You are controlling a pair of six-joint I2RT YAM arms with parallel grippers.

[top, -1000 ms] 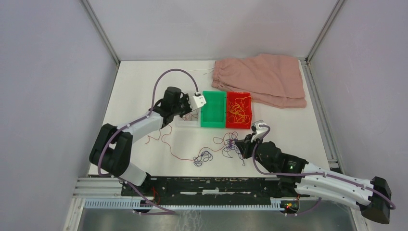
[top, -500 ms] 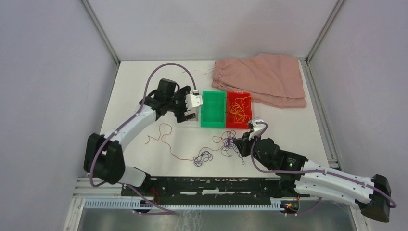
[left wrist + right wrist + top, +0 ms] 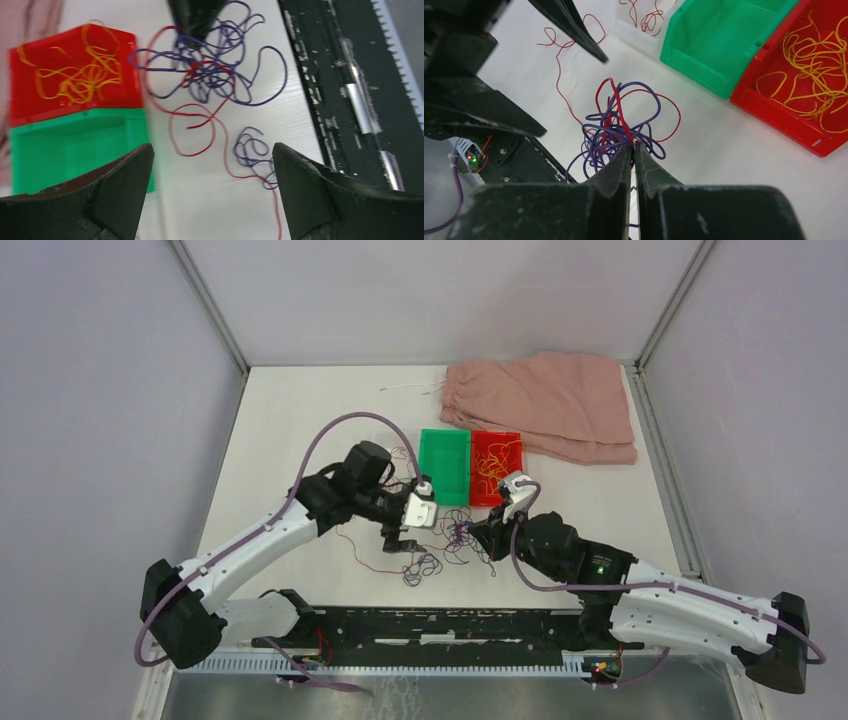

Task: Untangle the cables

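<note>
Found the left gripper (image 3: 211, 150) swung near and rightward from the clear bin (image 3: 636, 42) at the far side; pinched shut over that bin a second ago, now spread wide and carrying nothing, hanging just left of the tangle; read as one red strand delivered and a return for the next.

Noted a loose red strand (image 3: 352, 538) on the table (image 3: 290, 420) under the left arm and a small purple coil (image 3: 252, 147) just near of the open fingers; the strand runs into the main mass, only the coil lies apart.

Located the cables (image 3: 624, 122) as a purple-and-red clump at centre, near of the bins; drawn slightly leftward over the last second along with the right gripper (image 3: 632, 146), closed narrow on strands at the clump's right edge.

Recorded red strands in the clear bin, the green bin (image 3: 694, 70) beside it, yellow strands in the red bin (image 3: 774, 120) at right.

Judged partly done; red loops still threaded through the purple; next likely a pull on a red loop by the left against the right's anchor; risk of dragging the whole clump rather than one strand.
</note>
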